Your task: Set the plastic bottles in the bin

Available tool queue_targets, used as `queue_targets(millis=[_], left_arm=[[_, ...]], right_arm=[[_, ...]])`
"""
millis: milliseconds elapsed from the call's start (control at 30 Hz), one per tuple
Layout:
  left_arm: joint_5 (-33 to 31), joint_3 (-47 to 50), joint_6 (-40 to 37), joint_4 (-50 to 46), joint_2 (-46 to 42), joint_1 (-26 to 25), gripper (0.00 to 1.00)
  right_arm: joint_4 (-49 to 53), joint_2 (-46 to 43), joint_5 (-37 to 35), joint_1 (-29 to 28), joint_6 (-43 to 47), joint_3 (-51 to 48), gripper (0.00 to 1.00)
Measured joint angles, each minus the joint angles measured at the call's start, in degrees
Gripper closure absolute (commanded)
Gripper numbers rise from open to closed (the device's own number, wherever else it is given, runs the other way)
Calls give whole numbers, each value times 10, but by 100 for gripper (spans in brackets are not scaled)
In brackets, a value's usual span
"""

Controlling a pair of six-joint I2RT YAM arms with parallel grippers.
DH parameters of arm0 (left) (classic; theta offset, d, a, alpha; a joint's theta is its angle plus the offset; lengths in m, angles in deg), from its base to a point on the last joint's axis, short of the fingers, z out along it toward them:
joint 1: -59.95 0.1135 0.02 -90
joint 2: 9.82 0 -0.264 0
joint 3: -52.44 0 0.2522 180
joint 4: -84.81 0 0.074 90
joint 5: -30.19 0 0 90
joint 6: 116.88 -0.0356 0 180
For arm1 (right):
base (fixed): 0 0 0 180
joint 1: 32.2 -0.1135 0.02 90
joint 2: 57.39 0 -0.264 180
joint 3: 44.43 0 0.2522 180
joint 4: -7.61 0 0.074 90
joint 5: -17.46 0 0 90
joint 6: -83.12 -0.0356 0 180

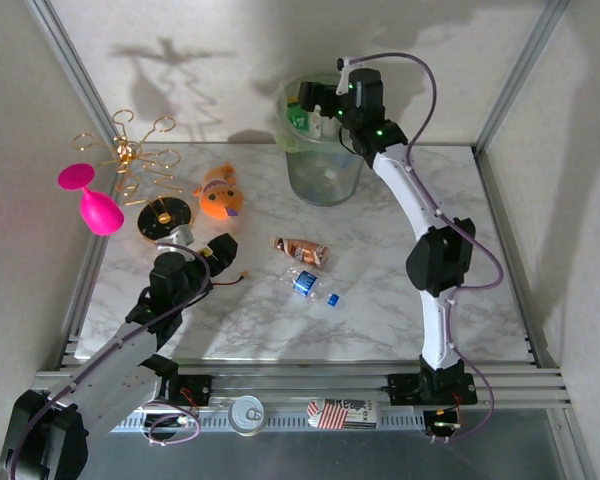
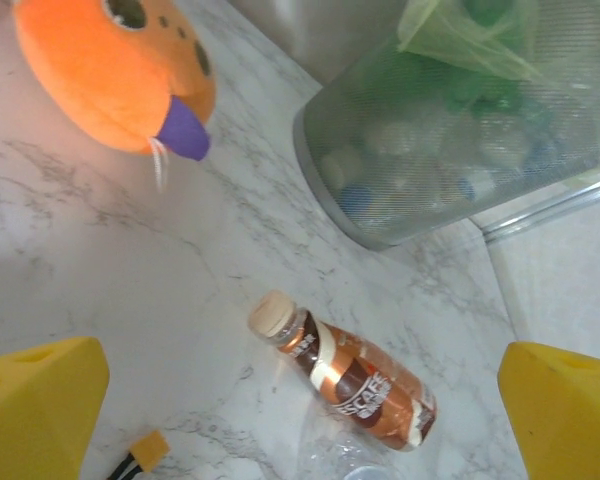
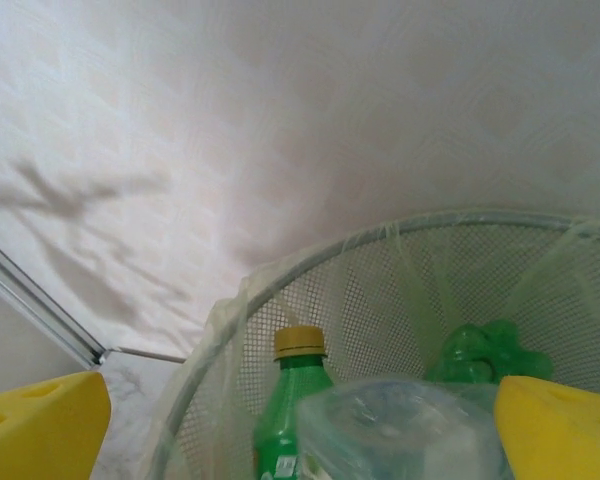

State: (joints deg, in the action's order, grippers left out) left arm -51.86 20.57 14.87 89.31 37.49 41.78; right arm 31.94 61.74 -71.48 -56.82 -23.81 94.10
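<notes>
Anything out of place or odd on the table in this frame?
A small blue cap is on the neck of the crushed clear bottle. A can sits on the front rail, off the tabletop.

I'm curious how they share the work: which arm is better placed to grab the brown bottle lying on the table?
Left. The left fingers, open, face the nearby brown bottle; the right fingers hang over the bin.

A: table pattern?
B: white-grey marble. bin pale-green mesh.
A: plastic bottle lower centre?
B: brown, cream swirls, beige cap. plush toy orange, purple beak; wine glass pink.
</notes>
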Motion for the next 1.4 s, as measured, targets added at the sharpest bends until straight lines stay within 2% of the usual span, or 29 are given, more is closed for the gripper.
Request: queue_targets(millis=[267,567,867,1000,1200,1400], left_arm=[[27,0,0,45,45,-20,0],[30,-67,-32,40,155,-117,0],[35,-129,-63,7,260,-187,0],[43,-161,-78,-19,311,-210,0],[50,-251,-113,-56,409,-227,0],[58,-321,-147,-85,472,-240,0]], right_arm=[[-35,-199,0,-12,14,-209,1],[-65,-373,-4,-52,8,-487,1],[-87,-545,-17,-56,-72,-753,1],[-101,-581,-29,-56,-98,-808,1],[-115,-593,-45,-56,-110,-827,1],[-115,-627,-63,-56,-110,-844,1]])
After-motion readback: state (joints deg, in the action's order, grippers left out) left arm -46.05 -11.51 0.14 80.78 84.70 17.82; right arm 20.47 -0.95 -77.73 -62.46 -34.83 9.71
